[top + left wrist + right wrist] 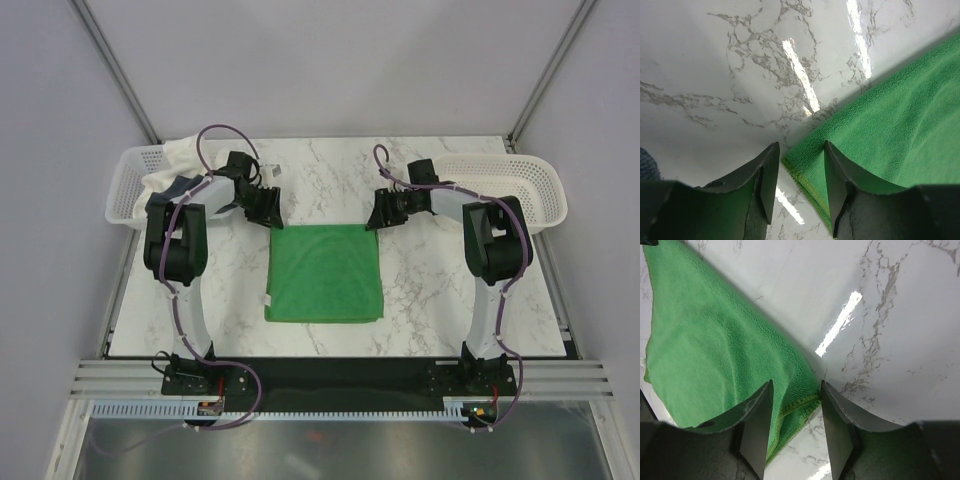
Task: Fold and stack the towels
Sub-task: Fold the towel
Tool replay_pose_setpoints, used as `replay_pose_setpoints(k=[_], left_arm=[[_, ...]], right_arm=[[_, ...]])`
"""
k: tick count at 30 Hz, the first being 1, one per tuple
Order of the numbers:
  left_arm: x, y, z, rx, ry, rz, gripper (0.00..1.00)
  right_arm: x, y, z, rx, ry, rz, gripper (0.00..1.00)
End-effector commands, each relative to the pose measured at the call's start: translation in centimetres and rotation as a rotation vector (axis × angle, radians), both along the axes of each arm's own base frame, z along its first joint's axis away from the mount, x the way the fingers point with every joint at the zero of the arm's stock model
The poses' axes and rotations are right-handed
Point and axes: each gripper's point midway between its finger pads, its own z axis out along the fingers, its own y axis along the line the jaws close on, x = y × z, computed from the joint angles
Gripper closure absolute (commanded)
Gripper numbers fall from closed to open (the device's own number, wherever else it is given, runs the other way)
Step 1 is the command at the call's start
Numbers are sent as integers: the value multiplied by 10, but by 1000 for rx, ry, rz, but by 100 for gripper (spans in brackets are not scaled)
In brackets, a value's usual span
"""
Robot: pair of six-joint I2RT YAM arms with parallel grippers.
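On the marble table (450, 300) the green towel (325, 272) lies flat at the middle, spread for folding. The left gripper (799, 175) and right gripper (796, 410) stand half open astride its far-left and far-right corners. They seem to clamp nothing yet, and are likely set there to pinch both corners together.

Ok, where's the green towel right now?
In the top view the green towel lies flat at the middle of the table, its far corners at the left tool and the right tool.

Bright green towel (324, 272), grey-veined white marble table (430, 300)
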Motion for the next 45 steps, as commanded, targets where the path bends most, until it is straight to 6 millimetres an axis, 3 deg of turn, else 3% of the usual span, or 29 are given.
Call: replay_pose_setpoints(k=[1,8,12,15,18,19,21,24,25,27,28,30,31,32,35,37,40,42,43,44,45], left_arm=[[6,-2,8,-19,-33,-50,52],[7,-2,8,-19,-32,-52,58],[11,-4,11,-45,-36,-51,67],[11,-7,13,-71,-31,-56,81],[13,-9,17,-84,-32,-57,98],[14,-10,20,-93,-30,-54,98],[17,-13,35,-111,-45,-53,98],[24,-22,69,-165,-95,-52,98],[26,-23,91,-180,-130,-42,98],[31,-24,123,-190,-197,-34,98],[31,-25,147,-200,-245,-31,98],[29,-26,181,-220,-314,-34,98],[26,-30,195,-240,-336,-42,98],[20,-34,219,-258,-383,-60,98],[6,-43,251,-287,-446,-98,98],[-3,-47,259,-295,-460,-114,98],[-20,-52,270,-289,-479,-127,98],[-36,-55,280,-289,-497,-138,98],[-41,-55,284,-286,-508,-139,98],[-50,-60,283,-290,-503,-157,98],[-62,-60,295,-286,-534,-160,98]], right_arm=[[1,-3,-1,7,4,30,48],[2,-9,-4,4,23,23,51],[5,-9,-2,23,23,27,56],[5,-9,-2,32,26,32,65],[7,-7,1,47,29,34,84],[7,-5,3,54,34,31,98],[11,-3,14,55,17,20,100],[22,-8,49,-6,-89,-27,100],[27,-9,78,-8,-147,-62,100],[36,-22,101,-66,-223,-143,100],[37,-26,129,-70,-288,-173,100],[37,-32,153,-71,-348,-218,100],[37,-35,180,-58,-417,-248,100],[35,-35,194,-43,-447,-258,100],[26,-39,243,20,-556,-323,100],[15,-39,271,62,-605,-342,100],[-4,-40,298,92,-649,-355,100],[-18,-44,297,86,-645,-361,100],[-30,-46,309,94,-674,-361,100],[-38,-48,303,89,-667,-359,100],[-45,-50,302,89,-665,-363,100]])
